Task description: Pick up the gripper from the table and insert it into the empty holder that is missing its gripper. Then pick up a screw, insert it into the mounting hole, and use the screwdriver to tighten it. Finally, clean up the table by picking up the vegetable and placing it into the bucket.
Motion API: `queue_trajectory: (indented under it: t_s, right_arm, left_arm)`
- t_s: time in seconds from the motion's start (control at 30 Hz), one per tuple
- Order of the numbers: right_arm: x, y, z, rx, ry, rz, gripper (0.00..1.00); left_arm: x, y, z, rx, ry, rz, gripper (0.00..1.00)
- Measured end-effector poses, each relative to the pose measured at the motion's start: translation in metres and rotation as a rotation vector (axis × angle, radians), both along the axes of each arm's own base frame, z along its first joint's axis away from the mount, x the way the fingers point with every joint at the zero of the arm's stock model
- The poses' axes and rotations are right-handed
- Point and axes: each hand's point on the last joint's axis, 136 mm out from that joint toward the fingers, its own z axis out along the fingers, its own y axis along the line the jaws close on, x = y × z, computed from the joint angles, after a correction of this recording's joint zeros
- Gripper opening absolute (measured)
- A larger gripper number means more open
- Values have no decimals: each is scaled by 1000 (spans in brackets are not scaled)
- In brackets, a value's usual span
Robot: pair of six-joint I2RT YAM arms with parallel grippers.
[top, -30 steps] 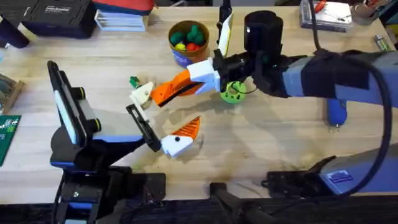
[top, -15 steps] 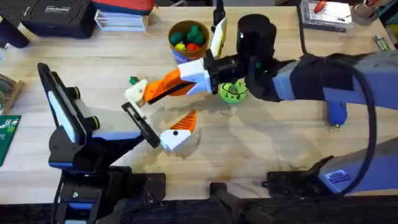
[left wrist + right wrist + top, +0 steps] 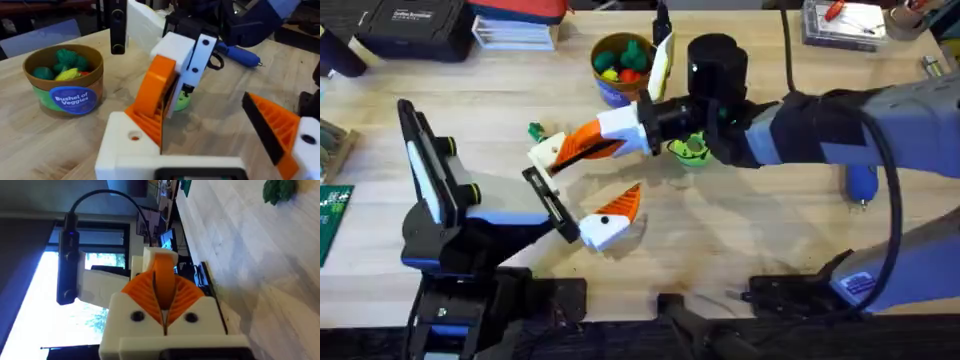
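Observation:
My right gripper (image 3: 568, 150) reaches across to the left, its orange fingers (image 3: 162, 297) shut on the gripper (image 3: 548, 152), a white block with an orange wedge (image 3: 152, 102). The block hangs at the end of the black rail (image 3: 546, 200) of my left gripper (image 3: 585, 195), the empty holder, which carries a single orange finger (image 3: 622, 205) and stands open. I cannot tell whether the block is seated. The green vegetable (image 3: 536, 131) lies just behind the block. The brown bucket (image 3: 620, 60) of toy veggies stands farther back. The blue screwdriver (image 3: 860, 182) lies at the right.
A bright green round disc (image 3: 692, 150) sits under my right wrist. A black box (image 3: 410, 25) and stacked cases (image 3: 515, 30) line the back left edge. A green circuit board (image 3: 332, 215) lies at the far left.
My right arm has slid a little to the left while the held block stays near the rail's end. My left arm swayed left, then came back.

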Motion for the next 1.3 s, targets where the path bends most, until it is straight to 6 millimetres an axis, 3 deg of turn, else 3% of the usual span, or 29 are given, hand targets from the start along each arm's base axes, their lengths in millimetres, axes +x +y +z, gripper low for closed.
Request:
queue_trajectory:
  t_s: [1.3]
  right_arm:
    - [2, 6, -2, 7, -105, -19, 9]
  left_arm:
    - [0, 0, 0, -8, 12, -1, 986]
